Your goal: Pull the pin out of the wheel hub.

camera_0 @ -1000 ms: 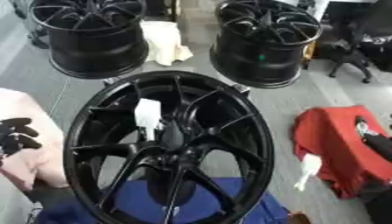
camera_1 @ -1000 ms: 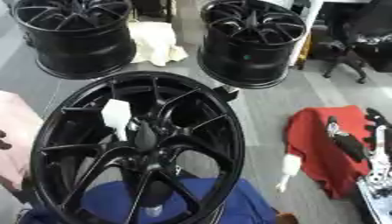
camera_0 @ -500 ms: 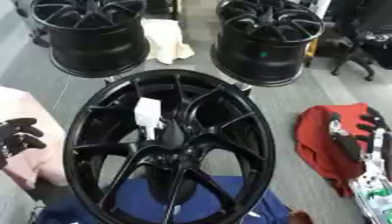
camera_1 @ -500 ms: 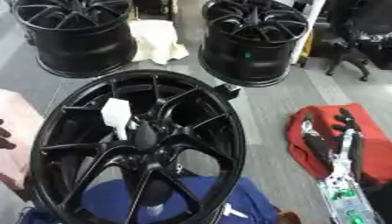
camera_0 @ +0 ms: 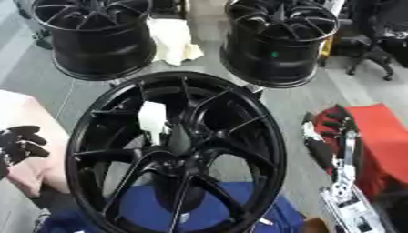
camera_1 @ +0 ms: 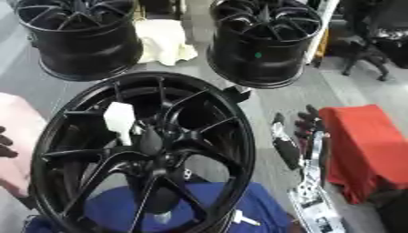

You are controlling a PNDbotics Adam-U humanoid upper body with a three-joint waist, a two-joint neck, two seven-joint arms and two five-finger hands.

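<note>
A large black wheel hub (camera_0: 179, 150) lies tilted in the middle on a blue cloth (camera_0: 151, 211). A white pin (camera_0: 151, 117) sticks up between its spokes, just left of the centre bore. My right hand (camera_1: 301, 129) stands to the right of the rim, apart from it, with its fingers up, spread and open, holding nothing. My left hand (camera_0: 20, 143) shows at the left edge beside the rim, its fingers loosely bent and empty. Neither hand touches the pin.
Two more black wheels (camera_0: 99, 36) (camera_0: 279, 43) stand at the back with a cream cloth (camera_0: 175, 41) between them. A red cloth (camera_0: 382, 141) lies right of my right arm. Something pink (camera_0: 32, 113) lies at the left, behind my left hand.
My right hand has moved left toward the wheel's rim. The left hand has hardly moved. The pin stays in the hub.
</note>
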